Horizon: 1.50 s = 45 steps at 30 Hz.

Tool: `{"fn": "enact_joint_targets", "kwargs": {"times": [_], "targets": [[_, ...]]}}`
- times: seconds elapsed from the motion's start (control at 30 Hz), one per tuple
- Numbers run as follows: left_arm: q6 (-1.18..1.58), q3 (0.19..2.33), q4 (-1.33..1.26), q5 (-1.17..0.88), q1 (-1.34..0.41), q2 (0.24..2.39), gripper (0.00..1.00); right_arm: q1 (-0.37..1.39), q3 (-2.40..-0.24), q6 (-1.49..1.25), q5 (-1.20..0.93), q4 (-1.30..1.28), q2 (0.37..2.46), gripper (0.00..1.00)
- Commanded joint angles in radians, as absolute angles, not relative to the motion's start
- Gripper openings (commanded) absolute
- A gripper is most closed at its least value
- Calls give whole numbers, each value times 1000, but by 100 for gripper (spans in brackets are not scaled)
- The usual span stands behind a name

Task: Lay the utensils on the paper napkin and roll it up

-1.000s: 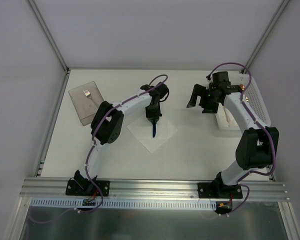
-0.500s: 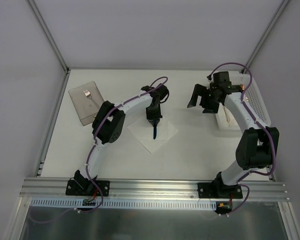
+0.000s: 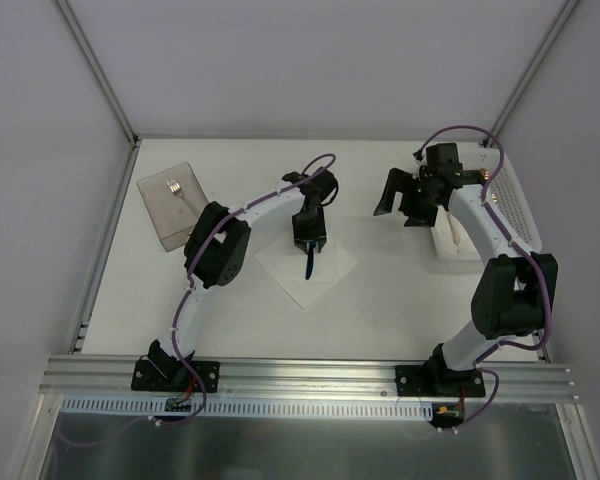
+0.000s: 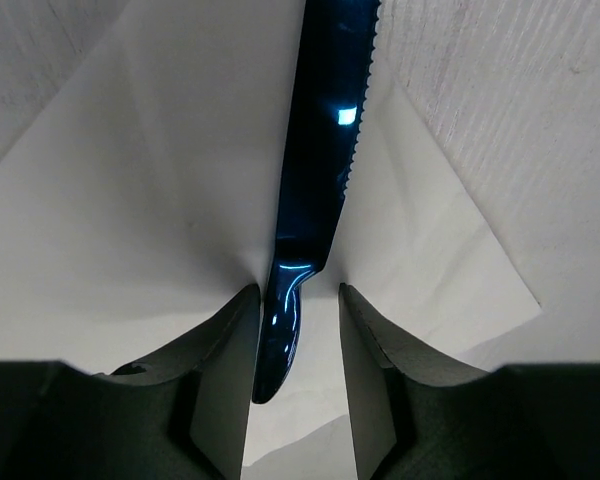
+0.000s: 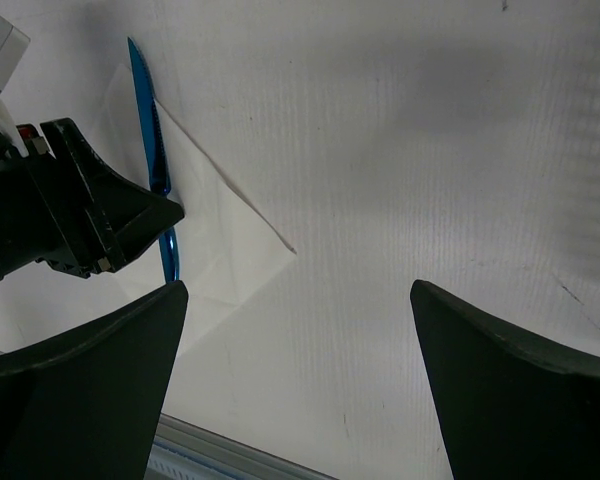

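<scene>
Left wrist: left end effector (image 4: pixel 297 295) straddles knife (image 4: pixel 325 150) on napkin (image 4: pixel 130 200).

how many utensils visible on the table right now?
2. A blue knife lies on the napkin under the left gripper; a fork sits on the grey tray, far left. More may hide in the white basket at right.

Blue knife (image 4: pixel 317 150) cut off at top edge; napkin's (image 4: pixel 130 220) far corner cropped.

Parted hand (image 4: pixel 297 300) straddles a blue knife (image 4: pixel 320 150) on the napkin (image 4: pixel 130 220).
</scene>
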State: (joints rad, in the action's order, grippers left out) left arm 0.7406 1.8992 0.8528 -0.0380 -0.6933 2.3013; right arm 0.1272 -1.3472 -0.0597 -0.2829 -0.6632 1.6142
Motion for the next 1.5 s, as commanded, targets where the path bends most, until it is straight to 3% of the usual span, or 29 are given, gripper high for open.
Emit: {"fn": "enact_joint_targets", "kwargs": {"times": [0.0,0.4,0.73,1.07,1.47], "targets": [[709,1919,881,47,-703,2226,38,118,-1365,-57,-314,-667,1620,99],[624,1977,891,270,-628,1928,42,120,-1388,-40,-330,-670,1638,99],[574,1916,911,239,-125,1764,40,121,-1407,-35,-322,-672,1667,99],[678,1848,911,236,58,1910,35,123,-1454,-37,-307,-678,1713,99],[721,2042,910,183,69,2206,34,120,-1448,-12,-270,-687,1744,99]]}}
